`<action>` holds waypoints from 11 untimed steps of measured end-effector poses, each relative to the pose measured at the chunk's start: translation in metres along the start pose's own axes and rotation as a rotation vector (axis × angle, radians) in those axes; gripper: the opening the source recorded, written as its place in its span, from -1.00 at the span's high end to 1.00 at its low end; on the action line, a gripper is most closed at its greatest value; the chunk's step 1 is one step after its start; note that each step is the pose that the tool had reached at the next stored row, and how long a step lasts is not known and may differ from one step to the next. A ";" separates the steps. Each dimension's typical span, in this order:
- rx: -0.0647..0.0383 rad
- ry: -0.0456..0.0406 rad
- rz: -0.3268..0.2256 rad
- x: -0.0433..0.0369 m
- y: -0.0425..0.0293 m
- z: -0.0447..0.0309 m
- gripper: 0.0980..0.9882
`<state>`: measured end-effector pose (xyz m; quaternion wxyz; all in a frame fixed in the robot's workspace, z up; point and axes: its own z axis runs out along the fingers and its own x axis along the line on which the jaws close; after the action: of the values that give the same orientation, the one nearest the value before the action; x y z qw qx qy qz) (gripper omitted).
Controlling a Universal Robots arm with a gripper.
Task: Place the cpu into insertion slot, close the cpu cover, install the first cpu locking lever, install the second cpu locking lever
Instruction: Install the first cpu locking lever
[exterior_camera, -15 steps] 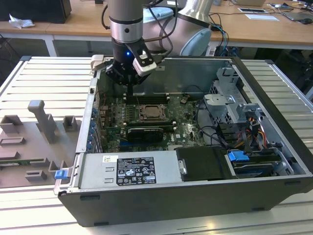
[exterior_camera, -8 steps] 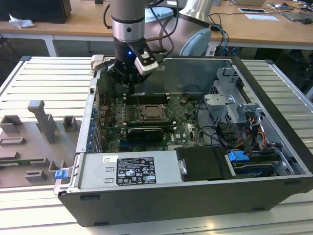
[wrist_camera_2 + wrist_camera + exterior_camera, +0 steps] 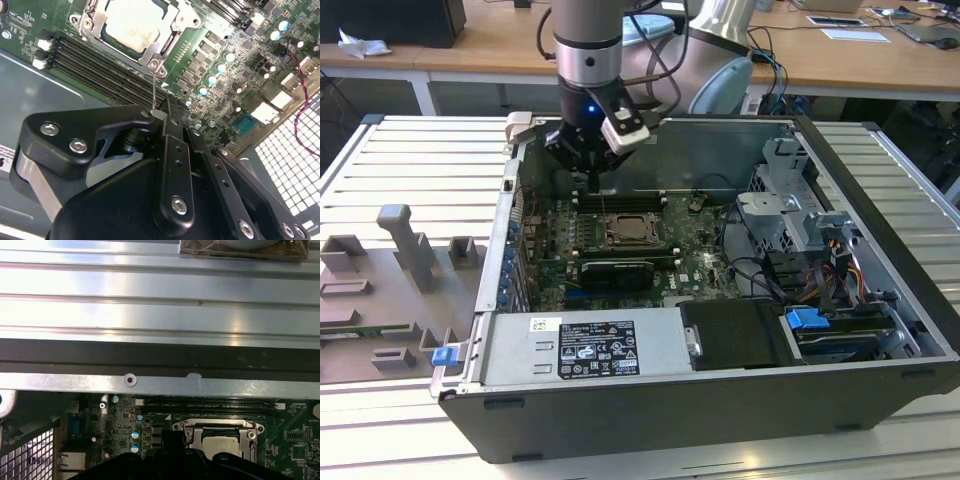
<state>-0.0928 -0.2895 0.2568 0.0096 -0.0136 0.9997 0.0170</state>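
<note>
With the pale silver-beige square cpu (image 3: 131, 24) under its closed silvery frame cover (image 3: 95, 22) mid-way along the green circuit board (image 3: 235, 65), the black claw (image 3: 162, 116) looks pinched narrow on the thin upright wire locking lever (image 3: 153, 87), which I judge needs swinging down under its catch.

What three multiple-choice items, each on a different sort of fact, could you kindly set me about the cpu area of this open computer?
1. Where does the pale silver square cpu lie?
A in the silver-rimmed socket
B on the grey tray
C on the wooden desk

2. What colour is the circuit board?
A red
B green
C white

3. How does the silvery metal cover frame stand?
A upright
B flat over the cpu
C taken off

Answers:
1 A: the cpu sits in the socket, while the black gripper is shut on the thin metal lever.
2 B: the board is plainly green in all views.
3 B: the frame lies flat around the cpu's top.
</note>
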 end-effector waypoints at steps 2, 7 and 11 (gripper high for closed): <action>0.000 0.0001 0.000 -0.0009 0.0000 0.0002 0.98; 0.000 0.0001 0.000 -0.0039 -0.0001 0.0009 0.98; 0.000 0.0000 0.000 -0.0080 -0.0003 0.0019 0.98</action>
<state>-0.0848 -0.2895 0.2551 0.0096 -0.0136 0.9997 0.0170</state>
